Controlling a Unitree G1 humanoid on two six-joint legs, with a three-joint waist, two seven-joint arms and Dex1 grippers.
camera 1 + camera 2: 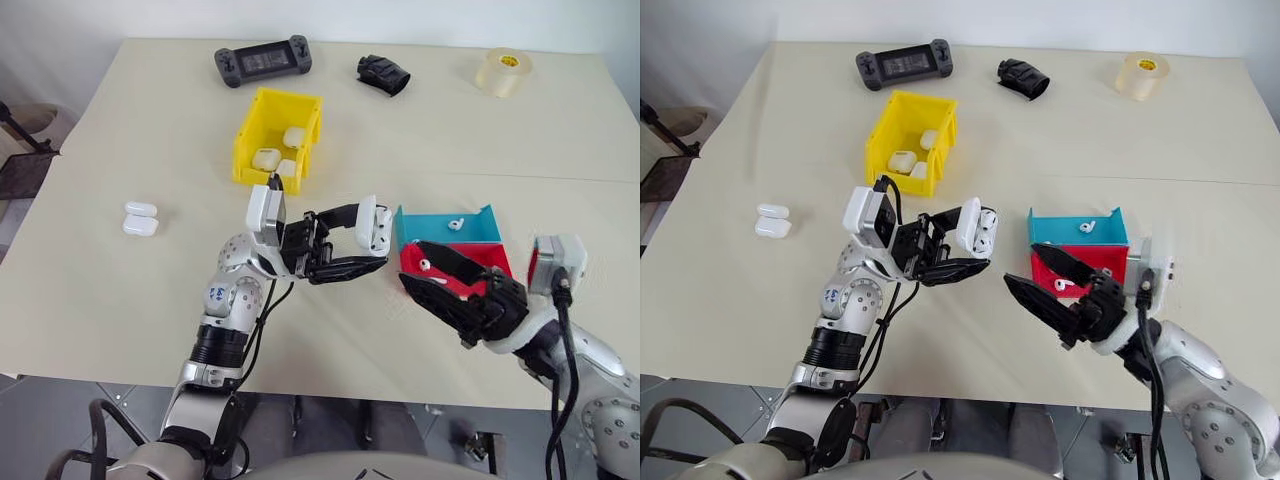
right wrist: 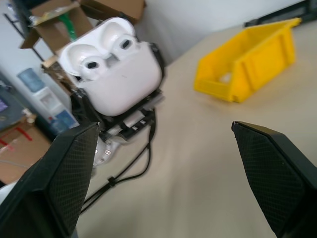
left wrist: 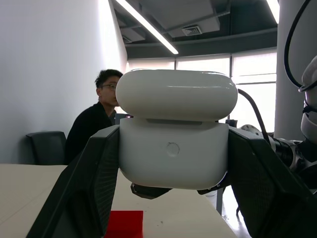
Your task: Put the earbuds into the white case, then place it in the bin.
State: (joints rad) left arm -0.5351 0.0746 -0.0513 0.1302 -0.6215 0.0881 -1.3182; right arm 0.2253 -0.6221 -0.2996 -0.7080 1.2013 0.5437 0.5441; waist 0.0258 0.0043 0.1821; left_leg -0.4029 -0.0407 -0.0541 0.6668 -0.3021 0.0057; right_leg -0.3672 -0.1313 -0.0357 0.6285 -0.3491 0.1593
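My right pincer [image 1: 440, 272] sits nearest the camera, above the table, its 2 fingers spread wide with nothing between them. It hangs just in front of the red tray [image 1: 500, 262], which holds 1 earbud [image 1: 425, 265]. The teal tray [image 1: 470, 230] touches the red one on its far side and holds another earbud [image 1: 456, 224].

My left pincer [image 1: 350, 240] is clamped on the white case [image 1: 375, 222], held up off the table between the yellow bin [image 1: 252, 145] and the trays. In the right wrist view the case lid is open and 2 earbuds [image 2: 106, 52] are seated in it.

The bin stands farther back, left of centre, with 3 white cases inside [image 1: 266, 158]. Open table lies between it and the held case.

1 more white case lies open well to the left, bare tabletop all around it.

Along the far edge: a game controller [image 1: 262, 62], a black object [image 1: 384, 74] and a tape roll [image 1: 503, 72], well apart from each other.

A person [image 3: 96, 121] shows seated in the left wrist view.
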